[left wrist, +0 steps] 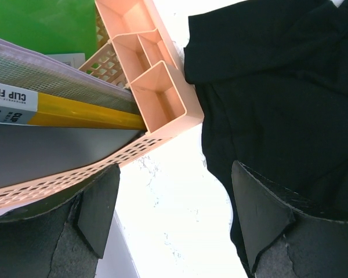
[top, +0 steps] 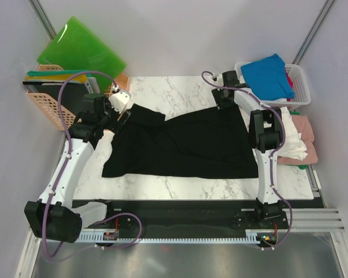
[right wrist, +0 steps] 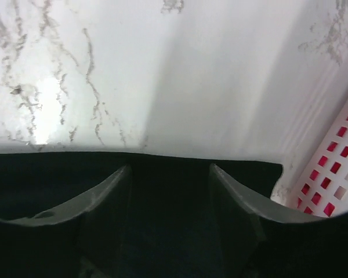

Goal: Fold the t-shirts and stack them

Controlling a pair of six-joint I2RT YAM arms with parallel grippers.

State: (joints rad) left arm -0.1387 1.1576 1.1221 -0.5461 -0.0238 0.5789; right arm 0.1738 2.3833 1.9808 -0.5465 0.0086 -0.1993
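Black t-shirt (top: 185, 142) is lying spread out, mostly flat, across the middle of the marble table (top: 180, 186), with one sleeve reaching toward the far left. Left gripper (left wrist: 174, 191) is hovering at the shirt's left edge, just beside that sleeve; its jaws are standing well apart, with bare marble showing between them and the black cloth running along the right-hand finger. Nothing is being held there. The peach basket (left wrist: 162, 98) with its files is sitting just beyond it. Right gripper (right wrist: 168, 185) is sitting low at the shirt's far right corner. Its fingers (right wrist: 104, 197) are standing apart, straddling the hem, with dark cloth filling the gap between them; they are not pinching it. Blue t-shirt (top: 268, 75) is resting in the white basket (top: 302, 87) at the far right. Pink t-shirt (top: 307, 128) and white t-shirt (top: 290, 139) are lying bundled beside the right arm. Green plastic boards (top: 81, 49) are leaning at the far left.
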